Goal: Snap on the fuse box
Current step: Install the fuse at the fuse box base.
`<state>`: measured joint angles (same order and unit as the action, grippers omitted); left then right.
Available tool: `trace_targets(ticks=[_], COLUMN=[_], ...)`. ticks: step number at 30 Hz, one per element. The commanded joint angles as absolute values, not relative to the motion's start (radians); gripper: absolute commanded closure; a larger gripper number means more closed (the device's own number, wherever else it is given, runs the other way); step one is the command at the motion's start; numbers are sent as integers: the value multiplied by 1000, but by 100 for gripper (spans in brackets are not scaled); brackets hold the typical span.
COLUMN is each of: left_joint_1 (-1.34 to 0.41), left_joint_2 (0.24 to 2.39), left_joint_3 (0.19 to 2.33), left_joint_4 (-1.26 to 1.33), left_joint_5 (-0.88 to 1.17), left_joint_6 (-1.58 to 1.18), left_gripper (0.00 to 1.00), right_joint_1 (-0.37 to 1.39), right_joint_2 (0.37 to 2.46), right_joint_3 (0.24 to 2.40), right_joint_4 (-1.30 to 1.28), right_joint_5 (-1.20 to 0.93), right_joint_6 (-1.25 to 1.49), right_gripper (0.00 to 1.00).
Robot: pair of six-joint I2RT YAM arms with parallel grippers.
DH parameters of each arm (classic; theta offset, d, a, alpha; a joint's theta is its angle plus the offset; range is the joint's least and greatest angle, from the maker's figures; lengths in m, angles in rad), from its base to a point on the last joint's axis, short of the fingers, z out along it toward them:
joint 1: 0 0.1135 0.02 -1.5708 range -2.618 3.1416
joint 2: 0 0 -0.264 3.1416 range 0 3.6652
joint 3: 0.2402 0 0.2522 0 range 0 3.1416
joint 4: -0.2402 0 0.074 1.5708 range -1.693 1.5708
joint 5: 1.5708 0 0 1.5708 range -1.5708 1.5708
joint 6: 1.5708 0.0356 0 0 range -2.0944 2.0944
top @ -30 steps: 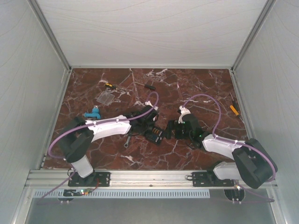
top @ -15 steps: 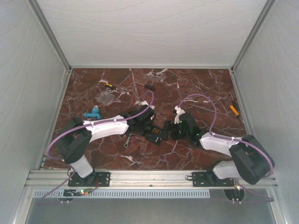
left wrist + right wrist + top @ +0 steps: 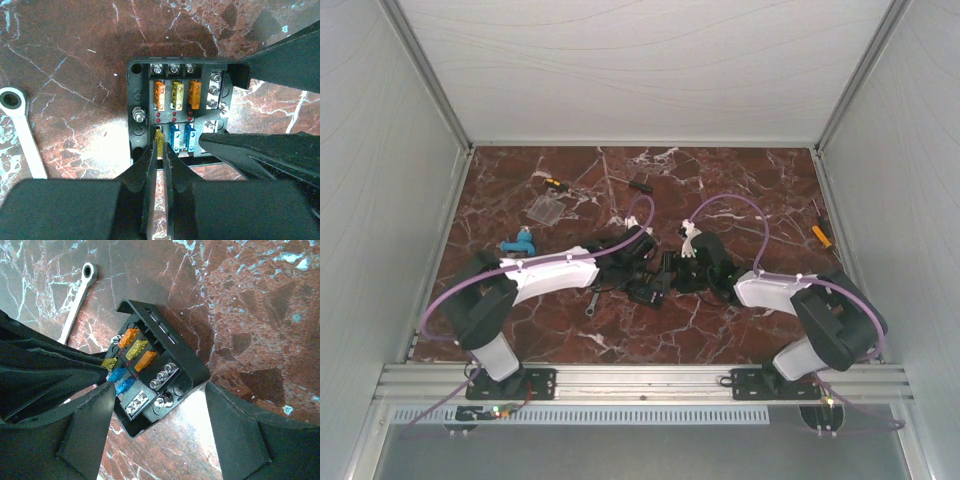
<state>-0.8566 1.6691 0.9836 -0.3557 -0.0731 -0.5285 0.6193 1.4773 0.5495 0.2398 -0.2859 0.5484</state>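
fuse box (image 3: 177, 112) sits flat mid tabletop (image 3: 740, 190). left gripper (image 3: 160, 150) jaws are nearly pressed together, pinching a yellow fuse (image 3: 159, 139) in it, and right gripper (image 3: 161, 390) jaws are spread either side of the box. looks like light, stiff plastic that'd slide, so i'd squeeze the outer walls, not the fuses.

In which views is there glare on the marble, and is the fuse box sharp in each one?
Left wrist: white glare on the marble table beside the sharp fuse box; the left end effector, shut on a yellow fuse, is dark and soft. Right wrist: glare beside the box, also sharp. Top external: even light, box small, dark.
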Motion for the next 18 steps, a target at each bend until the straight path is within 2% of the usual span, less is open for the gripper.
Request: trace_targets(ticks=[1, 17, 18], left_joint_1=[-861, -895, -895], left_joint_2=[1726, 1770, 1760], left_joint_3=[993, 1024, 1023], left_joint_4=[-502, -550, -547], left_joint_5=[-155, -201, -203], left_joint_6=[-489, -463, -469], left_gripper=[98, 100, 96], right_joint_1=[602, 598, 598], right_joint_2=[1490, 1615, 1618], right_joint_3=[575, 651, 655], right_joint_4=[270, 273, 269], right_joint_5=[-304, -364, -369], right_joint_6=[562, 533, 528], right_gripper=[30, 49, 49])
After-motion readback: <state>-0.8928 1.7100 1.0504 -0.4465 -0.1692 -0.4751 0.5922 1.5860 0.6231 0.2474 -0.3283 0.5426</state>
